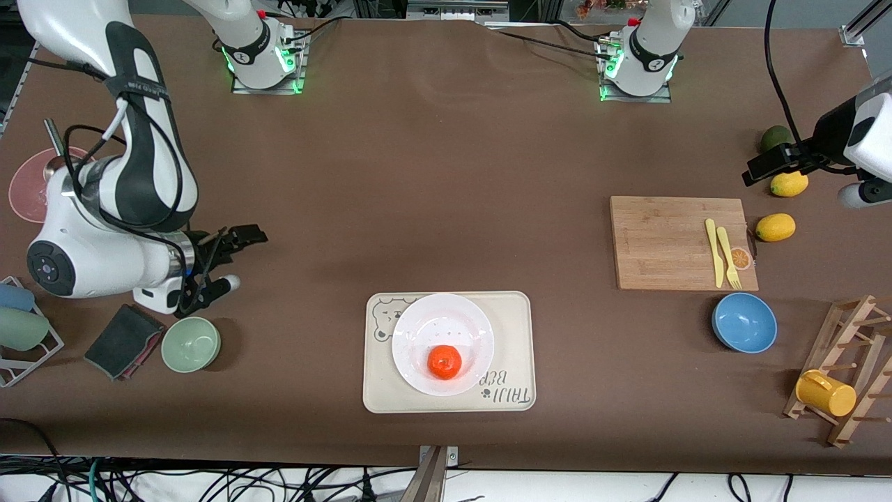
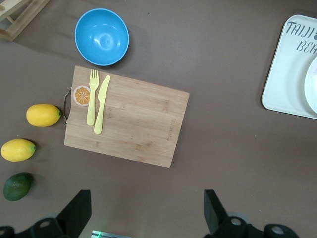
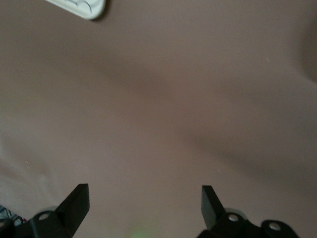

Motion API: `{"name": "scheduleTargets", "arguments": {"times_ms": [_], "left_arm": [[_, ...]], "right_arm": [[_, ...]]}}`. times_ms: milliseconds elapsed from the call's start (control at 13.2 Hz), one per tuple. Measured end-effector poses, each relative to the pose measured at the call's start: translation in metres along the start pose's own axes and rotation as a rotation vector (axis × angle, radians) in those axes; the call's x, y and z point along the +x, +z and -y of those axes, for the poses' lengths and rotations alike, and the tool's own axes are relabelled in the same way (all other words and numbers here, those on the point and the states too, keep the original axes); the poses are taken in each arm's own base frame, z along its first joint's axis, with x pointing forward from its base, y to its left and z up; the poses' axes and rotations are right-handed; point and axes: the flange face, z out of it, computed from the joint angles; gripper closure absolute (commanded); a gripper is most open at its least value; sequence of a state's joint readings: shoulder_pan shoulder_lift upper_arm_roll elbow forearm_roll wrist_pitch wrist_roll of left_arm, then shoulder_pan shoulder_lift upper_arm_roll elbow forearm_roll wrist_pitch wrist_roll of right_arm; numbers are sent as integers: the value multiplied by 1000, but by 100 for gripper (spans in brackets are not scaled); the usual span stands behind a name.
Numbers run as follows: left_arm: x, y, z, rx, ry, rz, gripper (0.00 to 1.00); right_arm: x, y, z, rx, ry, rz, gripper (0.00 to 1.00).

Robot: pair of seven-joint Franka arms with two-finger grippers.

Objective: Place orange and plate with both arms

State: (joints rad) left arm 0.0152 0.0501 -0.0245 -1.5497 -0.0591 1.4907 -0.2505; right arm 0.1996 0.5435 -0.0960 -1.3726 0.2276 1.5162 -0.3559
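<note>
The orange [image 1: 444, 362] rests on the white plate [image 1: 442, 341], off its centre on the side nearer the front camera. The plate lies on a cream bear-printed tray [image 1: 512, 348] near the table's front edge. My right gripper [image 1: 245, 236] hangs open and empty over bare table toward the right arm's end; its wrist view shows only table between the fingers [image 3: 77, 199] and a tray corner [image 3: 81, 6]. My left gripper [image 1: 756, 171] is open and empty, up over the lemons at the left arm's end. The left wrist view catches the plate's rim [image 2: 312, 84].
A wooden cutting board [image 1: 669, 242] carries a yellow fork and knife [image 1: 721, 254]. Beside it lie two lemons [image 1: 775, 227] and a lime [image 1: 773, 138]; a blue bowl [image 1: 744, 322] and a rack with a yellow mug [image 1: 826, 392] sit nearer. A green bowl [image 1: 190, 344] and dark cloth [image 1: 122, 341] lie under the right arm.
</note>
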Motion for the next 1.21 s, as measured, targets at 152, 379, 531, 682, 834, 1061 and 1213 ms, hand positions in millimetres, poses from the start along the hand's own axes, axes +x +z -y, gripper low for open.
{"name": "scheduleTargets", "arguments": {"times_ms": [152,379,531,682,834,1061,1213], "left_arm": [[0,0,0,0,0,1,0],[0,1,0,0,0,1,0],[0,1,0,0,0,1,0],[0,1,0,0,0,1,0],[0,1,0,0,1,1,0],[0,1,0,0,1,1,0],[0,1,-1,0,1,1,0]], "right_arm": [[-10,-15,14,-78,51,35,0],[-25,-33,22,-138,96,52,0],[-34,-48,24,-180,161,31,0],[-49,-68,28,-222,244,-8,0],[-72,-84,30,-230,336,-100,0],[-125,-99,36,-218,456,-203,0],[-161,-121,30,-205,504,-208,0]]}}
